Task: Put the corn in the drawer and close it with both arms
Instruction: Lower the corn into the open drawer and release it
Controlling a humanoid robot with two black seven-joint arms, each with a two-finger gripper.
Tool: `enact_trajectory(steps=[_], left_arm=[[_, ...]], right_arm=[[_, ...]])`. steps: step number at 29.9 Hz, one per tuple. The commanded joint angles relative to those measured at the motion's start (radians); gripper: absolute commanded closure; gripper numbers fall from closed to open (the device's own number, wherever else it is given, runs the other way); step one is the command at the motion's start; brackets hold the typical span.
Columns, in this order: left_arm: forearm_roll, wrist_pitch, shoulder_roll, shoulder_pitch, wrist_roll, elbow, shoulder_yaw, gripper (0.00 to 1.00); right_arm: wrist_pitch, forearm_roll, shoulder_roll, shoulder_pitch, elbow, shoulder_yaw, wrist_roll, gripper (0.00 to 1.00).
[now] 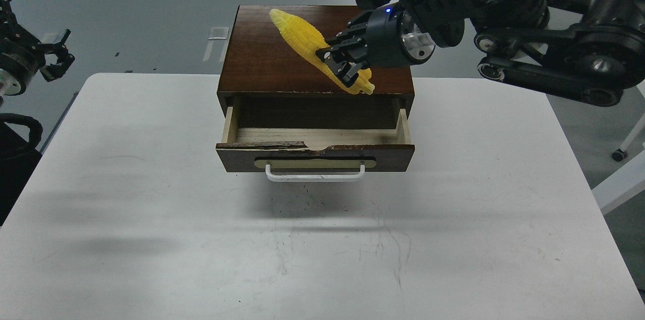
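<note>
Corn (302,38) lies diagonally on the cabinet (252,58) top, thin tip toward the back edge near the middle, fat end at the front-right corner, just above the open drawer (315,151). Drawer is pulled out over the table (151,184), pale inside, looks empty, chipped front lip, white handle (315,175) facing the robot.

Right gripper (338,64) is down on the corn's lower half, fingers closed around the cob. The pads are pressing, not just straddling; corn looks flat on the wood, not lifted. Left gripper (56,58) sits off the table's left edge, well apart from everything, fingers parted, holding nothing.

Handling guess: hollow plastic or rubbery toy, light, probably a bit squashy. Kernel ribs should give grip, but the round tapered shape could roll or squirt out toward the thin end if pinched off-centre. Best hold is across the thick middle, square to the long axis, roughly where the right gripper is now. Cob is long compared with the drawer's depth, so it likely needs turning parallel to the drawer front before dropping. Not fragile; a short drop is fine.
</note>
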Motion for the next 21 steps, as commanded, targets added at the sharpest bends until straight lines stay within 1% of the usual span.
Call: enact_trajectory(steps=[1,2,4,6,10,14,15,16,18,19,21], left_arm=[[0.002,0.0,0.005,0.002,-0.001,0.0,0.0,0.02],[0.002,0.0,0.005,0.002,-0.001,0.0,0.0,0.02],[0.002,0.0,0.006,0.004,-0.001,0.0,0.0,0.02],[0.002,0.0,0.006,0.004,-0.003,0.0,0.0,0.02],[0.002,0.0,0.012,0.005,-0.007,0.0,-0.002,0.02],[0.0,0.0,0.012,0.007,-0.009,0.003,-0.002,0.02],[0.0,0.0,0.012,0.007,-0.009,0.004,-0.002,0.02],[0.0,0.0,0.011,0.007,-0.009,0.004,-0.002,0.02],[0.002,0.0,0.011,0.007,-0.008,0.004,-0.002,0.02],[0.003,0.0,0.011,0.007,-0.003,0.004,0.0,0.02],[0.006,0.0,0.008,0.007,-0.003,0.004,0.0,0.02]], right_arm=[[-0.008,-0.2,0.022,0.0,0.03,0.0,0.094,0.92],[-0.016,-0.252,0.022,-0.011,0.053,-0.003,0.117,0.92],[-0.019,-0.31,0.023,-0.02,0.079,-0.008,0.123,0.91],[-0.021,-0.344,0.025,-0.031,0.084,-0.011,0.123,0.91],[-0.022,-0.485,0.049,-0.077,0.072,-0.023,0.123,0.91],[-0.022,-0.507,0.051,-0.082,0.073,-0.026,0.123,0.9],[-0.022,-0.509,0.051,-0.085,0.075,-0.026,0.123,0.87],[-0.022,-0.509,0.051,-0.091,0.075,-0.028,0.123,0.8],[-0.022,-0.509,0.051,-0.098,0.075,-0.026,0.123,0.71],[-0.024,-0.509,0.051,-0.108,0.075,-0.025,0.123,0.58],[-0.024,-0.509,0.051,-0.118,0.08,-0.023,0.123,0.48]])
